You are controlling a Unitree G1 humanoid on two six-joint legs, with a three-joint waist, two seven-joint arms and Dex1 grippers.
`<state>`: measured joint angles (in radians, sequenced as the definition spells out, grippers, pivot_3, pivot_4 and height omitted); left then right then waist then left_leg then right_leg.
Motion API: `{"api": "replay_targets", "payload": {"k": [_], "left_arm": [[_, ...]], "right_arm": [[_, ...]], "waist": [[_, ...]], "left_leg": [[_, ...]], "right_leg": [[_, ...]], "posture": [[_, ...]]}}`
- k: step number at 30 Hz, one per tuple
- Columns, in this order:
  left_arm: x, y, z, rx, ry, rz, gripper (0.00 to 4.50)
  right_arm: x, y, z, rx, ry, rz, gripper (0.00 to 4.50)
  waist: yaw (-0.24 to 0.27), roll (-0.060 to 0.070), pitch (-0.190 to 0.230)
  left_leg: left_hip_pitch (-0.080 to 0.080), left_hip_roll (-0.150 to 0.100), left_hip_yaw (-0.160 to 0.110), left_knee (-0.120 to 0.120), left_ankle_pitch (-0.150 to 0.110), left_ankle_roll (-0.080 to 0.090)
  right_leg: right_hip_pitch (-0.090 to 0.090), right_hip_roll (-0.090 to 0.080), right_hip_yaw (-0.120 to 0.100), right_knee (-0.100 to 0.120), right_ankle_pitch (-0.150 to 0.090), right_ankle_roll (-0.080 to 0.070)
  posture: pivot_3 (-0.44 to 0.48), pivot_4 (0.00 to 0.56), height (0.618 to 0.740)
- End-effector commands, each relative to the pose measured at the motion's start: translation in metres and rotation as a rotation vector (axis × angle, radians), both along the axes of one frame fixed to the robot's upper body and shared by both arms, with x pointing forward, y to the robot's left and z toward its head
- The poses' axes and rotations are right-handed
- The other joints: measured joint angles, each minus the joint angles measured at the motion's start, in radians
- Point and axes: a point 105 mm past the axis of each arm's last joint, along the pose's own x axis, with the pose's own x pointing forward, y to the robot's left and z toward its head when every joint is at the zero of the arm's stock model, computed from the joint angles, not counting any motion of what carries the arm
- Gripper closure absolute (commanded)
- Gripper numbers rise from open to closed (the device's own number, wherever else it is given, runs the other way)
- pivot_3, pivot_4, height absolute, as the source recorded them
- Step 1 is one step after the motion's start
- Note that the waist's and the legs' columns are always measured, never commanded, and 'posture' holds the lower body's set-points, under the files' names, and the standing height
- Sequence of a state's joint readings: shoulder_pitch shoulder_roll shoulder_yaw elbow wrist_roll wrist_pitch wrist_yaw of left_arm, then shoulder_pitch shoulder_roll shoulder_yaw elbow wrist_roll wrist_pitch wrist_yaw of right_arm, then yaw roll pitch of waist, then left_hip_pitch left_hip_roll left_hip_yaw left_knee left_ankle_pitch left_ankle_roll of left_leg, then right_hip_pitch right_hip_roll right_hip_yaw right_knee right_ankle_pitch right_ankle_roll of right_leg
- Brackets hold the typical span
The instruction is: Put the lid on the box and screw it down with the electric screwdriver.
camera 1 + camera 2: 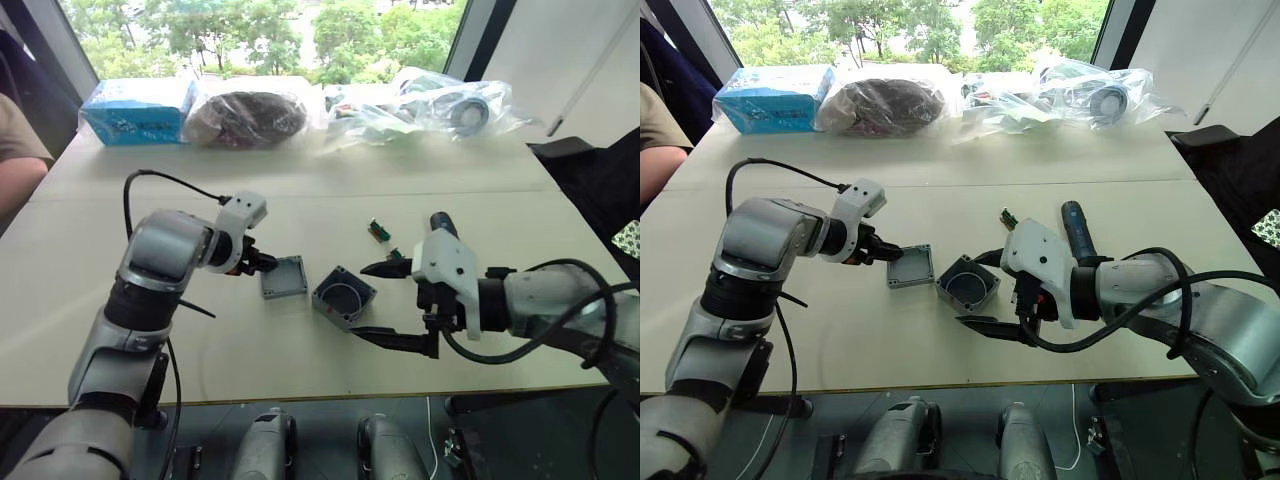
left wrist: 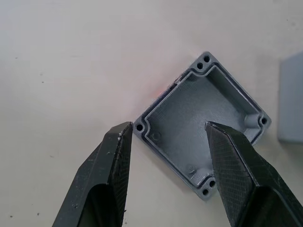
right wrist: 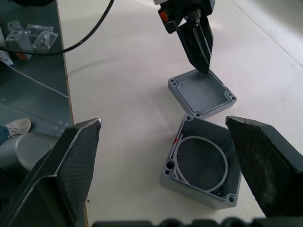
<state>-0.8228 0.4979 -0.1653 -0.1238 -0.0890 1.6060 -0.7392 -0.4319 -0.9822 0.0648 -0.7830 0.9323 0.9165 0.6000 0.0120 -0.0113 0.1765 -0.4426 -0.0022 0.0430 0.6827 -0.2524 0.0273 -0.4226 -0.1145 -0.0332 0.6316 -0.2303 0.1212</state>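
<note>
At frame centre the lid point(image 1: 284, 277) lies hollow side up on the table, close to the box point(image 1: 343, 296) lower-right of it, nearest the left gripper point(image 2: 165, 137), whose parted fingers straddle its corner.

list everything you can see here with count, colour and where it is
lid: 1, grey, on table, inside up, left of box
box: 1, grey, open, table centre
electric screwdriver: 1, dark blue, lying beyond right arm
green connector pieces: 2, beyond box
blue carton: 1, far left edge
clear bags: several, far edge
table: 1, beige
person's arm: 1, far left
left pincer: 1, black, open at lid
right pincer: 1, black, open beside box
</note>
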Motion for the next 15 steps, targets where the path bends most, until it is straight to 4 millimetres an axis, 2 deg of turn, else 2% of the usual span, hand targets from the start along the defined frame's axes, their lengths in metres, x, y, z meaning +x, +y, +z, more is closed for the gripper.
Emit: {"api": "replay_targets", "payload": {"k": [1, 10, 12, 13, 15], "left_arm": [[0.000, 0.004, -0.001, -0.014, -0.004, 0.040, 2.04], [-0.008, 0.007, -0.022, 0.023, 0.074, 0.034, 2.04], [-0.009, 0.006, -0.023, 0.022, 0.087, 0.034, 2.52], [-0.009, 0.006, -0.024, 0.027, 0.092, 0.034, 2.62], [-0.008, 0.006, -0.026, 0.029, 0.103, 0.042, 3.47]], "right_arm": [[-0.001, 0.003, 0.004, 0.013, -0.039, 0.001, 0.00], [-0.003, 0.003, -0.003, 0.052, -0.037, -0.068, 0.00], [-0.002, 0.002, -0.004, 0.056, -0.038, -0.081, 0.00], [-0.002, 0.002, -0.004, 0.058, -0.039, -0.087, 0.00], [-0.002, 0.001, -0.005, 0.058, -0.039, -0.098, 0.00]], "waist": [[0.000, 0.000, 0.000], [0.000, 0.000, 0.000], [0.000, 0.000, 0.000], [0.000, 0.000, 0.000], [0.001, 0.000, -0.001]], "left_leg": [[0.000, 0.000, 0.000, 0.000, 0.000, 0.000], [0.000, -0.001, 0.000, 0.000, 0.000, 0.000], [0.000, -0.001, 0.000, 0.000, 0.000, 0.000], [0.001, -0.001, 0.000, 0.000, 0.000, 0.000], [0.001, -0.001, 0.000, 0.000, 0.000, 0.000]], "right_leg": [[0.000, 0.000, 0.000, 0.000, 0.000, 0.000], [0.000, -0.002, 0.000, 0.000, 0.000, 0.000], [0.000, -0.002, 0.000, 0.000, 0.000, 0.000], [0.000, -0.002, 0.000, 0.000, 0.000, 0.000], [0.001, -0.002, 0.000, 0.000, 0.000, 0.000]], "posture": [[0.000, 0.150, 0.740], [0.000, 0.150, 0.740], [0.000, 0.150, 0.740], [0.000, 0.150, 0.740], [0.000, 0.150, 0.740]]}}
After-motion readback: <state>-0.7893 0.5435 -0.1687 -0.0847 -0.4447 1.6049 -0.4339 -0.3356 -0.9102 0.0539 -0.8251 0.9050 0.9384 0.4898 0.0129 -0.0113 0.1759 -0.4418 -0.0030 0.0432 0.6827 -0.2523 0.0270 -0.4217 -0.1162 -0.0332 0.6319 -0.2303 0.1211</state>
